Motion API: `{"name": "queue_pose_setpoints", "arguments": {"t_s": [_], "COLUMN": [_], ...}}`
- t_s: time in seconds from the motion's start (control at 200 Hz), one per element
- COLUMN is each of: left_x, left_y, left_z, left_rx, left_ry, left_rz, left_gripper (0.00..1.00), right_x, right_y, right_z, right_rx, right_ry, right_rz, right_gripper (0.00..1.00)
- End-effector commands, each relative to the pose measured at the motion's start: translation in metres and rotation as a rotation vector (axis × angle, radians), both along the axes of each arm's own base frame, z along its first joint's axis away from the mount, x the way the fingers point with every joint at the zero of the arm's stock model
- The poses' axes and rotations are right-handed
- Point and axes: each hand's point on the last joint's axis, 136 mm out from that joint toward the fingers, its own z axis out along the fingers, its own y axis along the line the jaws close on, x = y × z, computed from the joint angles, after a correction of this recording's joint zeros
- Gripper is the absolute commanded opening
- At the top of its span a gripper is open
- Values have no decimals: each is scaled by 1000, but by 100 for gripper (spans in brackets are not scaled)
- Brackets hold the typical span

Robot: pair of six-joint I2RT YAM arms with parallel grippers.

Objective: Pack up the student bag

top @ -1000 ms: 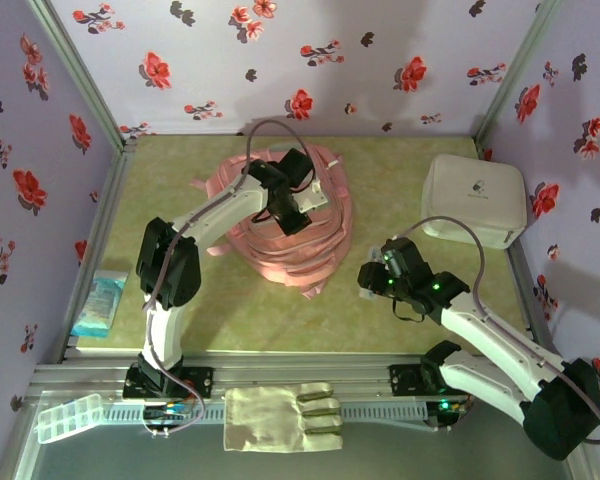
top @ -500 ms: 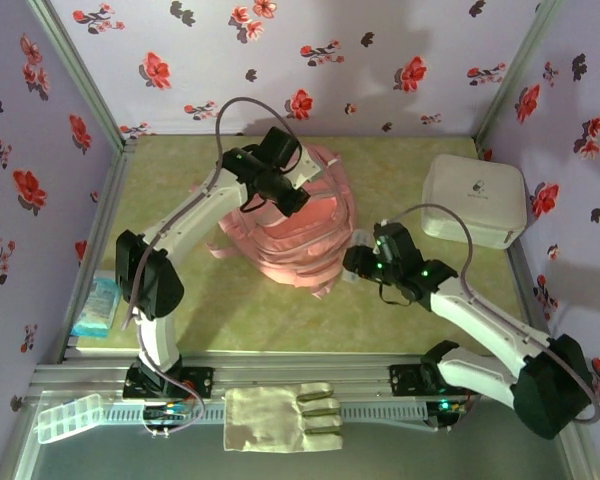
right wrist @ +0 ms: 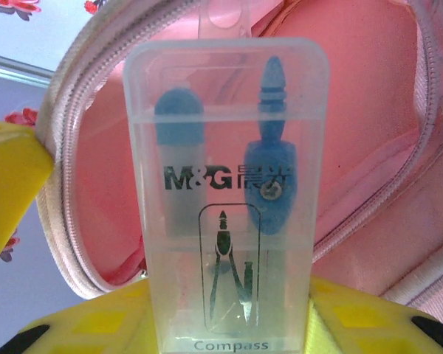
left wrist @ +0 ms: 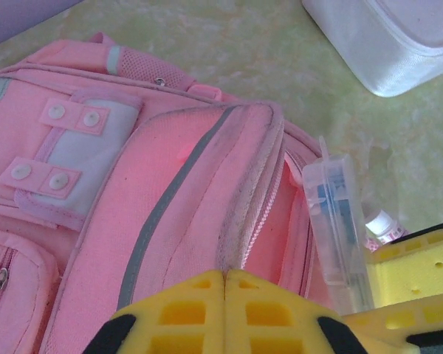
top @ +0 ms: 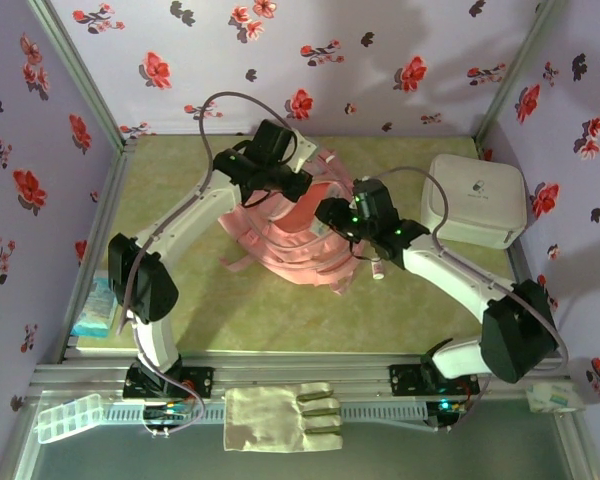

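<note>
The pink student bag [top: 290, 245] lies mid-table with its main zipper open. My left gripper [left wrist: 225, 274] is shut on the bag's zipper edge [left wrist: 240, 221], holding the mouth up; from above it sits at the bag's far side [top: 280, 185]. My right gripper [right wrist: 229, 313] is shut on a clear plastic compass box [right wrist: 229, 199] with blue parts inside, held upright just in front of the bag's pink opening [right wrist: 354, 110]. In the left wrist view the box [left wrist: 336, 221] stands at the mouth's right edge. From above, the right gripper [top: 332, 213] is over the bag's right side.
A white rounded hard box [top: 475, 200] stands at the right wall. A small white-capped bottle [left wrist: 379, 223] lies beside the bag. A pale glove [top: 280, 415] and a clear organiser [top: 70, 417] rest on the front rail, with a blue packet [top: 98, 305] at the left.
My right arm has swung left from the table's right side to the bag's mouth, carrying the compass box. The left gripper has pulled the bag's edge higher up.
</note>
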Motion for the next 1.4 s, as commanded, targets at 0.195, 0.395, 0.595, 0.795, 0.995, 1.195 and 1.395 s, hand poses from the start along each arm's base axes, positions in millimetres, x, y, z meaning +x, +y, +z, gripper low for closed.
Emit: {"name": "queue_pose_setpoints", "arguments": {"t_s": [0.195, 0.395, 0.595, 0.795, 0.995, 1.195, 1.395], "left_x": [13, 20, 20, 18, 18, 11, -9], "left_y": [-1, 2, 1, 2, 2, 2, -5], "left_z": [73, 79, 77, 73, 69, 49, 23], "left_rx": [-197, -236, -239, -231, -228, -216, -234], "left_ry": [-138, -143, -137, -132, -122, -70, 44], "left_rz": [56, 89, 77, 74, 78, 67, 10], "left_gripper": [0, 0, 0, 0, 0, 0, 4], "right_x": [40, 63, 71, 63, 55, 45, 25], "right_y": [15, 20, 40, 23, 10, -12, -56], "right_z": [22, 8, 7, -5, -12, 2, 2], "right_rx": [117, 132, 198, 150, 101, 39, -98], "right_ry": [-43, -34, -30, -21, -19, -79, -117], "right_rz": [-80, -133, -78, -116, -141, -161, -240], "right_gripper": [45, 45, 64, 66, 53, 52, 57]}}
